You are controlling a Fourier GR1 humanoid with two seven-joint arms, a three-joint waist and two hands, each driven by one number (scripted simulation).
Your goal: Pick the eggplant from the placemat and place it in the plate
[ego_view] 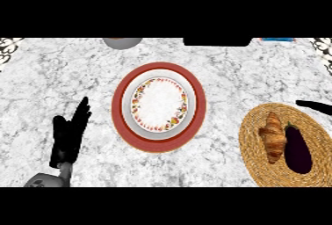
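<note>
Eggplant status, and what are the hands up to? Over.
Left hand open, lower left. Right hand at right edge, by placemat. Eggplant on placemat, not held. Croissant between it and plate.

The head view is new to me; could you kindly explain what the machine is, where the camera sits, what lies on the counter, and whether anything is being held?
This is a humanoid robot with two black hands. The one picture is taken as from its head, looking steeply down at a marble counter. Its left hand rests open at the lower left, fingers straight, holding nothing. Of the right hand only a dark sliver shows at the right edge, near the placemat's far edge. In the middle lies a red-rimmed plate with nothing on it. At the right a woven placemat bears a croissant and, beside it, the dark eggplant. No hand touches either.
</note>
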